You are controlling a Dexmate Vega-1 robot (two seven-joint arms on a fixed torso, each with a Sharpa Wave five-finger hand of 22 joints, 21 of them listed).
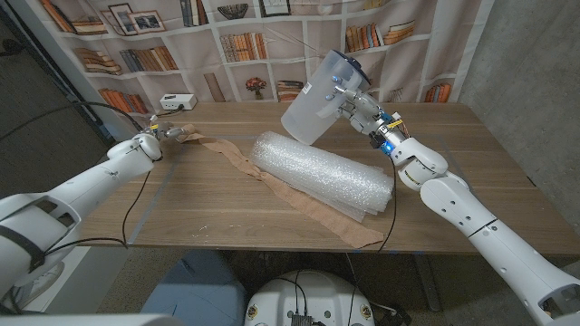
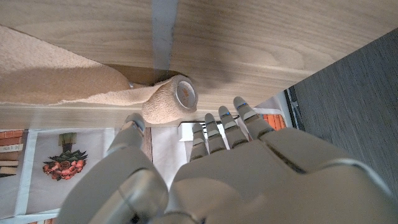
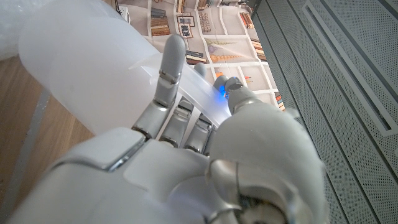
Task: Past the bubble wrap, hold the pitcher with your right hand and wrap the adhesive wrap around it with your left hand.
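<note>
Where the head view looks down on the wooden tabletop (image 1: pixel 227 204), a roll of bubble wrap (image 1: pixel 323 173) lies across the middle, its long axis running diagonally. A tan strip of adhesive wrap (image 1: pixel 272 186) trails from the far left of the tabletop, runs along the near side of the bubble wrap and ends near the front edge. Behind the tabletop hangs a backdrop printed with bookshelves (image 1: pixel 236 45), and a small white box (image 1: pixel 177 101) sits at the far edge. A black cable (image 1: pixel 136 204) runs across the left side of the surface. The pitcher (image 1: pixel 319 110), translucent white, is lifted clear of the tabletop and tilted, beyond the far end of the bubble wrap. The right hand (image 1: pixel 361 107) grips it from the side, forearm angled up from the lower right. The left hand (image 1: pixel 156 138) sits at the far left end of the strip, arm extended low over the surface; whether it holds anything cannot be told from this view.

The left wrist view shows the adhesive wrap roll (image 2: pixel 169 99) standing at the tabletop edge with its core facing the camera, loose strip trailing away from it. The left hand (image 2: pixel 205 168) is just beside the roll, fingers (image 2: pixel 224 127) apart and extended, nothing held.

The right wrist view shows the right hand (image 3: pixel 186 155) closed on the pitcher (image 3: pixel 93 68), fingers (image 3: pixel 166 68) laid along its pale wall. A grey perforated panel (image 3: pixel 336 68) lies behind.
</note>
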